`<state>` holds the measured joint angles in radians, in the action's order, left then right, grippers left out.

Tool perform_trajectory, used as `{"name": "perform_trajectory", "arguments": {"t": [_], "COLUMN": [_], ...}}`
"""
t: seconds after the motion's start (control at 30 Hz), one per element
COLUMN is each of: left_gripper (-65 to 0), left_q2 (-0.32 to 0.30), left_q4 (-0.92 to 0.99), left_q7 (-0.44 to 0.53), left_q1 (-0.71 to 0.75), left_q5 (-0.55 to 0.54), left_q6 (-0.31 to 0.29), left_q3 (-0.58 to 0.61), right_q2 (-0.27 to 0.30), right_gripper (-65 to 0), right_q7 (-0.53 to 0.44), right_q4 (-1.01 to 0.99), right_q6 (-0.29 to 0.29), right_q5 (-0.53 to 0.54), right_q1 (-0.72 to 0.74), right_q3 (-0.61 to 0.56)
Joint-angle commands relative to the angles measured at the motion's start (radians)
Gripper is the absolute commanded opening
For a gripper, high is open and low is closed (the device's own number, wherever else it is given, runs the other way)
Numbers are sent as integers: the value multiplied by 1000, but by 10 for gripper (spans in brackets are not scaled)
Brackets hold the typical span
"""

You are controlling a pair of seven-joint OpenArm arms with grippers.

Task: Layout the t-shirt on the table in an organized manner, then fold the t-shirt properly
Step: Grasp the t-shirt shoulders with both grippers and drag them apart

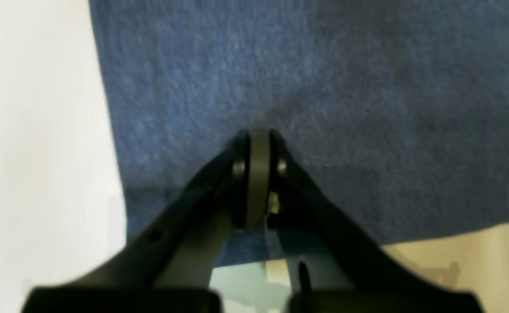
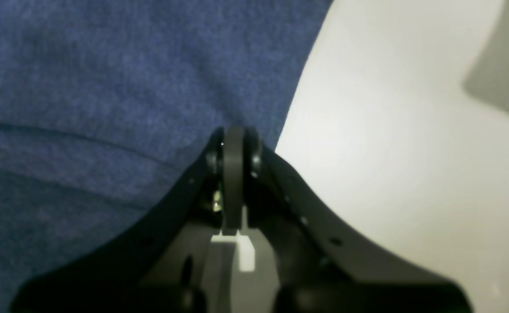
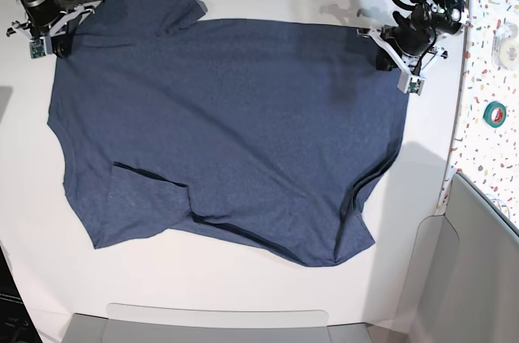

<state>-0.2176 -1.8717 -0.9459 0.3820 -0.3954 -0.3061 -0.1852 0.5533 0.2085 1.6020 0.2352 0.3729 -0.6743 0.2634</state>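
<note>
Navy t-shirt [image 3: 219,132] lies spread across the table [image 3: 243,294]. The left gripper [image 1: 259,134] and right gripper [image 2: 235,132] pinch its far corners; pull evenly outward to flatten wrinkles near the front edge.

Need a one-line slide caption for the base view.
Dark navy-blue cloth t-shirt spread on the white matte table, left pincer and right pincer shut on opposite far corners.
</note>
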Motion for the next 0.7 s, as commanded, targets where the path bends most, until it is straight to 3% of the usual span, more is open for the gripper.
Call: {"name": "perform_trajectory", "arguments": {"t": [0.0,0.27,0.5,0.67], "left_gripper": [-648,-648,-642,-545], "left_q2": [-1,4,20,47], "left_q4": [-27,-33,-99,-164], "left_q7": [11,12,9,9], "left_q1": [1,18,18,10], "left_q5": [-4,-4,-4,-6], "left_q6": [-2,-2,-2,-2], "left_q3": [-4,-4,-75,-164], "right_q2": [14,12,-46,-72], "right_gripper": [-648,-644,-644,-643], "right_q7": [32,32,32,39], "right_q4": [4,4,79,166], "right_q6": [-4,-4,-4,-4], "right_q5": [-7,-7,-8,-8], "right_q1": [-26,-25,-11,15], "right_q3": [17,73,185,262]}}
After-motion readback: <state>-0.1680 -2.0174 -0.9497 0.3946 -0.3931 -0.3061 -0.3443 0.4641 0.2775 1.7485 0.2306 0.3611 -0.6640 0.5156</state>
